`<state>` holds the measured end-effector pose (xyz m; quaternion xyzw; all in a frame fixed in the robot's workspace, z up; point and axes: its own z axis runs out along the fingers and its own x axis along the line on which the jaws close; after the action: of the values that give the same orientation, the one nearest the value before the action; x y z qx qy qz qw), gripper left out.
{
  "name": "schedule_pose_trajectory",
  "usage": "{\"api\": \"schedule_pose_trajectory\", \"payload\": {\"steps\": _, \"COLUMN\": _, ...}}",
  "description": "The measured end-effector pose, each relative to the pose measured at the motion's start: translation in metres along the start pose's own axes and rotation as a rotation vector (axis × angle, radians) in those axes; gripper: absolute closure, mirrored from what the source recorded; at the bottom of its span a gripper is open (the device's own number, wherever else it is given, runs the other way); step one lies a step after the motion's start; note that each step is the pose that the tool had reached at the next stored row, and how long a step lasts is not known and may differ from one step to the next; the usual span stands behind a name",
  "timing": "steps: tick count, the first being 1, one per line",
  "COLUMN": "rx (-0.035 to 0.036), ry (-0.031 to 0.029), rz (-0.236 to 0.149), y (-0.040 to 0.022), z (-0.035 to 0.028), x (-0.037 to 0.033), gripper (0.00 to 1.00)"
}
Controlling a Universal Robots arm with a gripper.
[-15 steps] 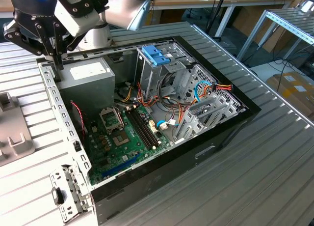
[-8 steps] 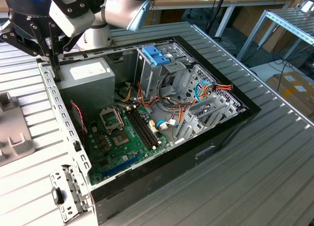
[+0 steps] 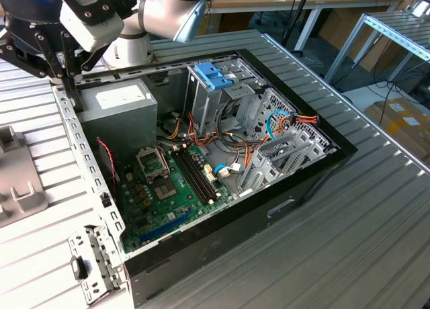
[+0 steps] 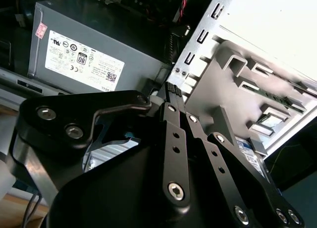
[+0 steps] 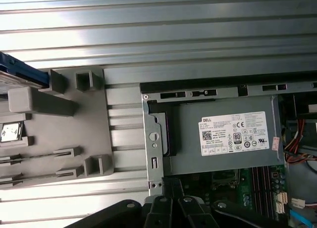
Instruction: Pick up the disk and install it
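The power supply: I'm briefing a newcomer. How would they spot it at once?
Find the open black computer case on the slatted metal table. In its corner nearest the robot arm, at the exterior view's left, sits the power supply. It is the one closed grey box with a white sticker, unlike the green motherboard and drive cage near it.

Disk (image 5: 24,74) cut by the frame edge in the first wrist view, only a blue rail and a sliver of metal showing; grey holder (image 3: 17,185) clipped at the exterior view's left edge; gripper (image 3: 72,97) cropped at its upper-left corner.
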<state>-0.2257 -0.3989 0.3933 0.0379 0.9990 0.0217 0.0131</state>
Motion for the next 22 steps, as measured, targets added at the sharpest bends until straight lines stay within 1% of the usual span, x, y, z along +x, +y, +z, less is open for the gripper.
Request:
{"api": "schedule_pose_trajectory", "payload": {"steps": 6, "rx": 0.0001, "ry": 0.0000, "rz": 0.000, "y": -0.0006, "z": -0.0002, "x": 0.0076, "gripper": 0.89}}
{"api": "schedule_pose_trajectory", "payload": {"steps": 16, "rx": 0.0000, "ry": 0.0000, "rz": 0.000, "y": -0.0012, "z": -0.0004, "x": 0.0163, "gripper": 0.89}}
{"api": "schedule_pose_trajectory", "payload": {"steps": 20, "rx": 0.0000, "ry": 0.0000, "rz": 0.000, "y": -0.0015, "z": -0.0006, "x": 0.0204, "gripper": 0.89}}
{"api": "schedule_pose_trajectory", "payload": {"steps": 22, "rx": 0.0000, "ry": 0.0000, "rz": 0.000, "y": -0.0018, "z": -0.0006, "x": 0.0236, "gripper": 0.89}}
